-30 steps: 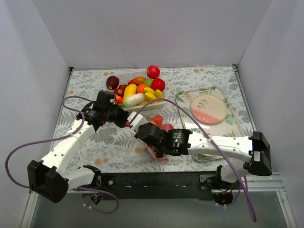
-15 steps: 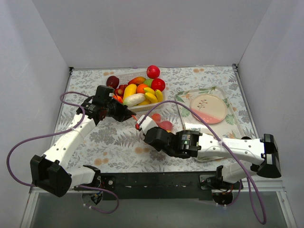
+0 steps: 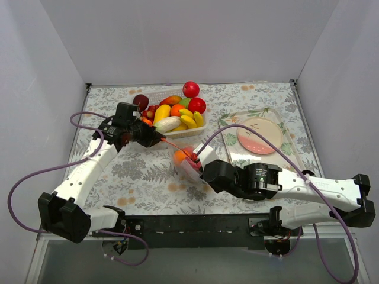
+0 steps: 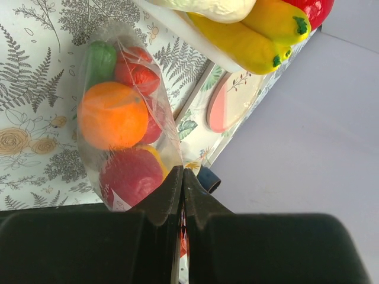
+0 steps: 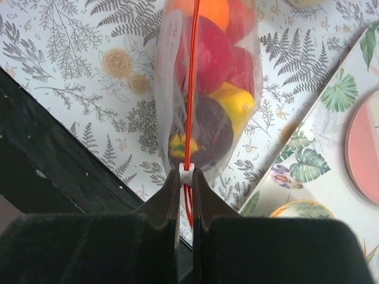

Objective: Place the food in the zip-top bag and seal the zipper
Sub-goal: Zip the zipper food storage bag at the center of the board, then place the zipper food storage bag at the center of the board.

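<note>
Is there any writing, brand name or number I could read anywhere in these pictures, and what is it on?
No text can be read anywhere.
White sticker on the bag: any print is too blurred to read.
Plate: only a drawn sprig, no words.

The bag (image 5: 207, 89) is thin clear plastic, crinkled and shiny, and its zipper (image 5: 193, 71) is a smooth red-orange plastic strip. The food (image 4: 112, 115) inside is glossy moulded plastic. The basket (image 3: 180, 134) is white plastic with a dull sheen. The table (image 5: 59, 41) has a matt fern-printed cover. The plate (image 3: 259, 135) looks smooth and glazed. The cables (image 3: 35, 177) have smooth purple sheaths.
</note>
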You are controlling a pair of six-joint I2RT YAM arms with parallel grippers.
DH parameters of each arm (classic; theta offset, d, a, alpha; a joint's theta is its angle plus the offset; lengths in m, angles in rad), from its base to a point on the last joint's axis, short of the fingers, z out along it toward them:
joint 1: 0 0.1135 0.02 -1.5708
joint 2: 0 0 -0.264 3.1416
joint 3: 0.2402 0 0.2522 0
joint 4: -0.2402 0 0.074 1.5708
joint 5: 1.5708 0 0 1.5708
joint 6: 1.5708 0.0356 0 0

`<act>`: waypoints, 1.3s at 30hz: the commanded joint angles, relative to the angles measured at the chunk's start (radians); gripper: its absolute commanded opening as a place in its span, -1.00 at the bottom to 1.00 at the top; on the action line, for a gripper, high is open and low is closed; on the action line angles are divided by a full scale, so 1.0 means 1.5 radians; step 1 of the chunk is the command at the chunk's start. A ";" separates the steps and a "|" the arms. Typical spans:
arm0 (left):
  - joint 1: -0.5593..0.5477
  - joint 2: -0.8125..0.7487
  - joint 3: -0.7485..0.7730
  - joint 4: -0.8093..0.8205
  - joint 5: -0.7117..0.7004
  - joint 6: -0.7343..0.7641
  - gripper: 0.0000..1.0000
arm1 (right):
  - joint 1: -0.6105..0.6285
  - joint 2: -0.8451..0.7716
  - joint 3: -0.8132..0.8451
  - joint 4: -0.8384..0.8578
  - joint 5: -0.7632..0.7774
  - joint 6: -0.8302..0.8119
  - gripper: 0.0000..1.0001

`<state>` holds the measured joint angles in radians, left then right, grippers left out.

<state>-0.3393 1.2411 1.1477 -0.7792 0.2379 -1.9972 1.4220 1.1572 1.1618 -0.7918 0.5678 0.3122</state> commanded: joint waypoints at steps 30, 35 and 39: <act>0.038 0.001 -0.011 0.037 -0.041 -0.146 -1.00 | 0.007 -0.058 0.032 -0.114 -0.024 0.027 -0.97; 0.038 -0.011 -0.012 0.036 -0.050 -0.058 -0.83 | 0.007 -0.028 0.009 -0.030 -0.088 0.014 -0.97; 0.038 -0.060 -0.031 0.033 -0.100 0.055 0.65 | 0.007 0.021 -0.013 0.080 -0.153 0.008 -0.97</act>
<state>-0.2924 1.2453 1.1324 -0.7418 0.1967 -1.9854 1.4258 1.1328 1.1698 -0.8593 0.4595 0.3408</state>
